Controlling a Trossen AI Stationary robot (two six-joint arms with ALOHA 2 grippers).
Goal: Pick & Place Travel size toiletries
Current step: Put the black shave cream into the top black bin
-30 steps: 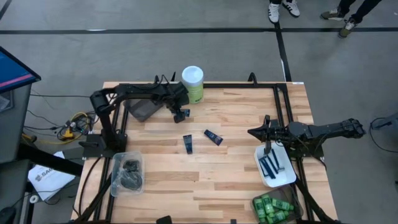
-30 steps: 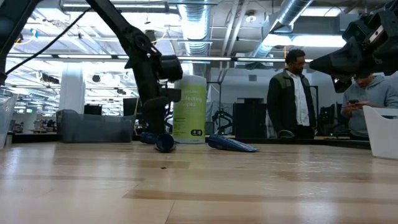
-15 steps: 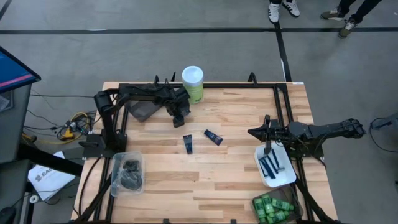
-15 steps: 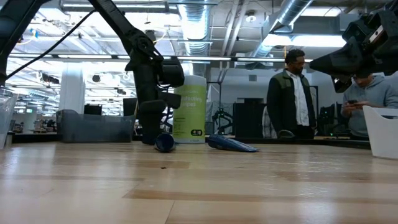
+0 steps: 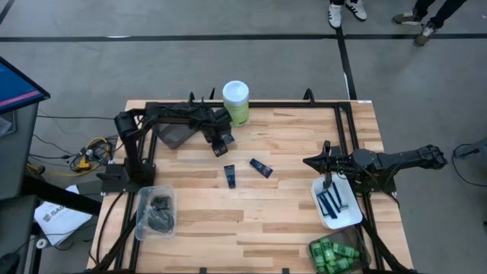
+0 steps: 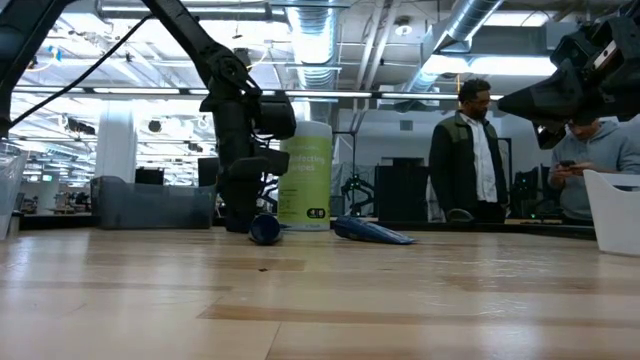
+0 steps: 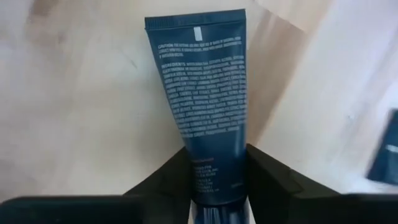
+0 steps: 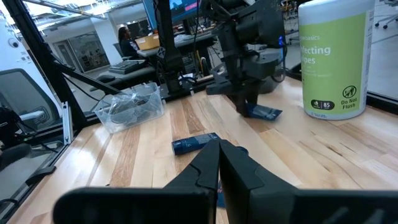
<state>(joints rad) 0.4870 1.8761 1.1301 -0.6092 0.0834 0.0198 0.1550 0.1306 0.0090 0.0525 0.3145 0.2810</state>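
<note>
The pale wooden plank worktop point(image 5: 289, 144) carries everything. At its far edge stands a tall green canister with a white lid point(image 5: 236, 103), and beside that a dark grey rectangular bin point(image 5: 173, 135). Near the front corners sit a clear plastic tray holding round black discs point(image 5: 156, 213), a white tray holding thin blue razors point(image 5: 336, 204), and a dark grey bin of small bright green bottles point(image 5: 335, 255).

The left pincer point(image 5: 221, 146) is down at the worktop just in front of the canister, its fingers closed on the cap end of a short dark navy tube point(image 7: 203, 115), which lies flat on the wood in the left wrist view. Two more navy tubes lie loose near the middle of the worktop, one point(image 5: 230, 176) closer to the front, the other point(image 5: 261, 168) just beside it.

The right pincer point(image 5: 313, 162) hangs above the worktop by the white tray, fingers pressed together and holding nothing.
</note>
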